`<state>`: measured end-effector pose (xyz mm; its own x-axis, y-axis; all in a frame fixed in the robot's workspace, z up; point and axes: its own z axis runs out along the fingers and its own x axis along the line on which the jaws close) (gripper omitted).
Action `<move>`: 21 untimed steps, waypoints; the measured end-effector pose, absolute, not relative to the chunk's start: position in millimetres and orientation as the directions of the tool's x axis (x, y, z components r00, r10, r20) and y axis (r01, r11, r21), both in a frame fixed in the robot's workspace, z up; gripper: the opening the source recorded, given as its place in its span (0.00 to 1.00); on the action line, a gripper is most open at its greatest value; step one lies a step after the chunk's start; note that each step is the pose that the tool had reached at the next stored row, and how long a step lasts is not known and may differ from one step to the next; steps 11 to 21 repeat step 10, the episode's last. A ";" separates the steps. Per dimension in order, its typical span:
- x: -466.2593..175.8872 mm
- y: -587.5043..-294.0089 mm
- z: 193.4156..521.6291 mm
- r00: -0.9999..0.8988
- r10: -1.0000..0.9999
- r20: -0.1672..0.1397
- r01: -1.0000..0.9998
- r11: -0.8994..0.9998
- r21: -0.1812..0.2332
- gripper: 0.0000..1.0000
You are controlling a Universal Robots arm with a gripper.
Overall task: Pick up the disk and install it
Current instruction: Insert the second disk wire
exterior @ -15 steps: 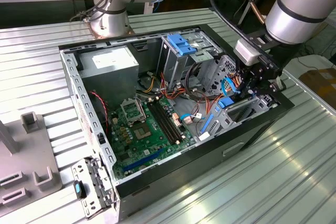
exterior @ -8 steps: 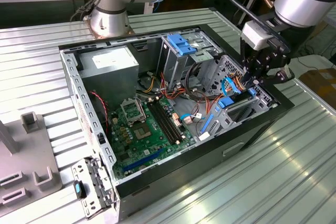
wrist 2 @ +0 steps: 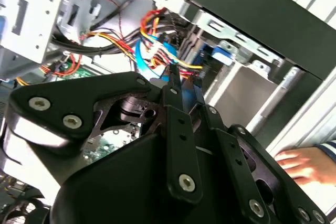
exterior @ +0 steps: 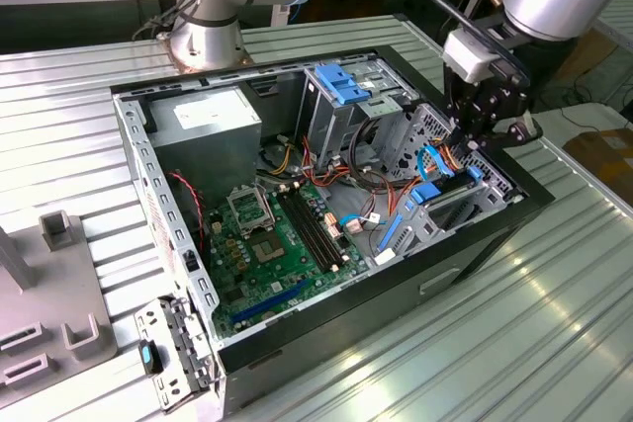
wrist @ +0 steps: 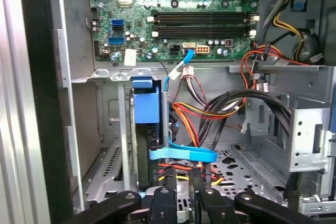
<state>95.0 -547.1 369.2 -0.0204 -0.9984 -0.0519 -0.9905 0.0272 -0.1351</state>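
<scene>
Gripper above the disk in its bay.
Fingers nearly closed, holding nothing; disk stands inside the case.

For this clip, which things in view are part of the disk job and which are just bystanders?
Job: disk, upright in a bay of the computer case; gripper just above it.
Bystanders: motherboard, power supply, grey drive cage, wire bundle, a person's hand beside the case.
</scene>
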 end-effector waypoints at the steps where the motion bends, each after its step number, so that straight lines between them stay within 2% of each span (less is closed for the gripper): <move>1: 93.2 -545.6 372.1 -0.020 -0.998 -0.052 -0.990 0.027 -0.142 0.24; 5: 90.0 -540.9 380.5 -0.019 -0.998 -0.053 -0.986 0.027 -0.166 0.24; 21: 90.0 -541.0 380.7 -0.019 -0.998 -0.052 -0.986 0.027 -0.166 0.24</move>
